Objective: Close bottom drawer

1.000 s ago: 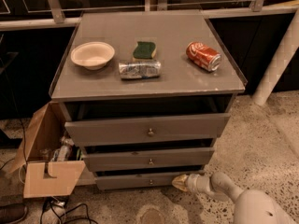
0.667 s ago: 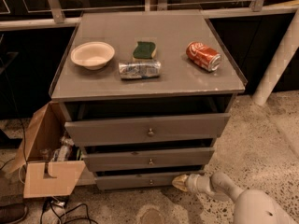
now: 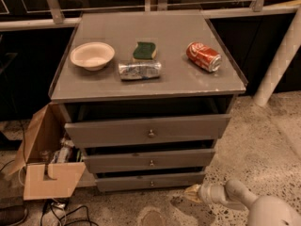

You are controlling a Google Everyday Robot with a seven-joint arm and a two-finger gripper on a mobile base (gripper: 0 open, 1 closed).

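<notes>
The grey cabinet has three drawers. The bottom drawer [image 3: 150,181] is the lowest one, a shallow grey front with a small round brass knob [image 3: 151,183]. Its front sits a little behind the middle drawer [image 3: 149,160] above it. My gripper [image 3: 192,193] is low, just off the bottom drawer's right end, its yellowish tip pointing left toward the drawer's lower right corner. The white arm [image 3: 244,199] runs off to the lower right.
The top drawer [image 3: 149,131] stands pulled out. On the cabinet top lie a white bowl [image 3: 92,55], a green sponge [image 3: 144,50], a crushed silver can [image 3: 139,70] and a red soda can [image 3: 203,56]. An open cardboard box [image 3: 44,157] stands at the left. A white post [image 3: 277,60] stands at the right.
The view has not shifted. The gripper has moved a little away from the bottom drawer's right end.
</notes>
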